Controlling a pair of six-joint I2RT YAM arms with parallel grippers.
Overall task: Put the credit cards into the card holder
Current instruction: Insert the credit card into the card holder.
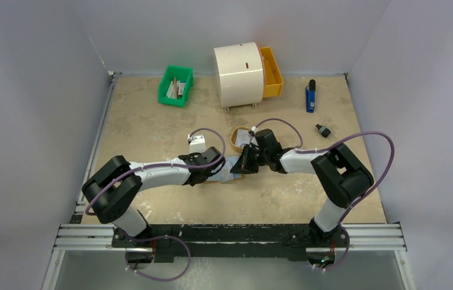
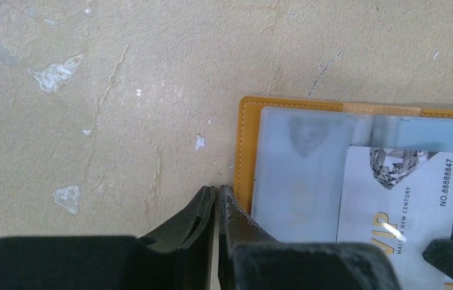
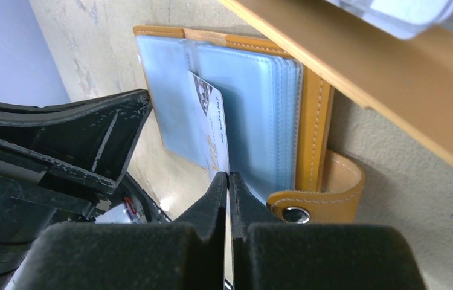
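Found the card holder (image 1: 229, 173) lying open mid-table between the two arms, clear blue-grey sleeves facing up, orange border and snap tab showing. Saw the right gripper (image 3: 228, 179) pressed tight on the right long edge of a white card (image 3: 211, 121), with its far end at or just inside a sleeve mouth; could not tell which. Saw the left gripper (image 2: 217, 192) squeezed together on nothing, tips down at the holder's left border and seemingly touching it, probably to pin it.

Judged the card light, stiff and slick, likely to bow or slip if pushed off-line; best pinched by a short edge and driven straight along its length. Judged the holder light and floppy, apt to slide unless held down, with soft, thin sleeves and tight mouths.

Noted a beige table (image 1: 151, 133), rough, cracked and flecked with pale scuffs, offering some grip. Made out more cards (image 1: 244, 137) in a small oval tray (image 1: 234, 142) just beyond the holder. Noted grey walls on three sides, and a green bin (image 1: 176, 86) and white drum (image 1: 238, 74) well apart at the back
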